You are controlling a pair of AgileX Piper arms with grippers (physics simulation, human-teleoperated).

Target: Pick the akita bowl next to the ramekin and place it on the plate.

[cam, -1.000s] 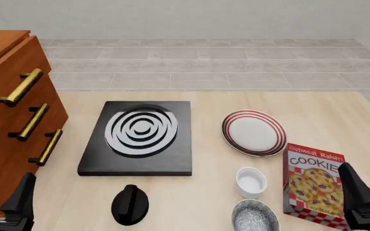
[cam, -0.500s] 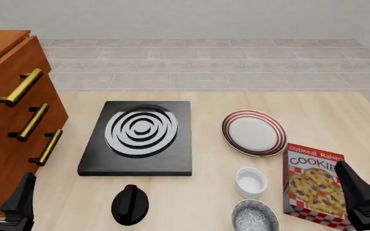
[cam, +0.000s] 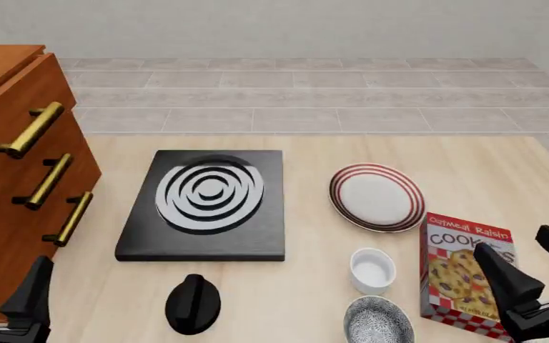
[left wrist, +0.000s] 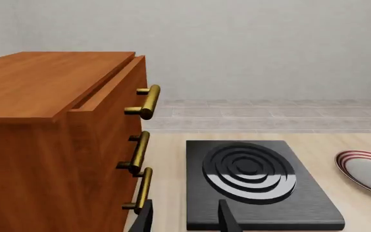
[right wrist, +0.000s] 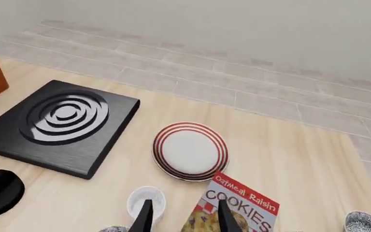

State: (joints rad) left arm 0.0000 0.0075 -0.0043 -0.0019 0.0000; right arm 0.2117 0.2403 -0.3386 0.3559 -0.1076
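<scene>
The akita bowl (cam: 379, 320), speckled grey inside, sits at the table's near edge, right in front of the white ramekin (cam: 372, 269). Beyond them lies the red-ringed plate (cam: 377, 196). My right gripper (cam: 534, 268) hangs open over the right side of the cookie box, to the right of the bowl, holding nothing. In the right wrist view its gripper (right wrist: 185, 220) points toward the ramekin (right wrist: 145, 202) and plate (right wrist: 189, 151), and only a sliver of the akita bowl (right wrist: 111, 228) shows. My left gripper (cam: 6, 282) is open by the cabinet, far from the bowl.
A cookie box (cam: 467, 271) lies just right of the ramekin and bowl. A black stove (cam: 206, 204) sits mid-table with a black knob-like object (cam: 194, 304) in front. A wooden drawer cabinet (cam: 22, 179) stands left. Another speckled bowl (right wrist: 366, 223) shows far right.
My right gripper has shifted left and a little forward over the cookie box, so both its fingers now show. The left arm and all dishes stay put.
</scene>
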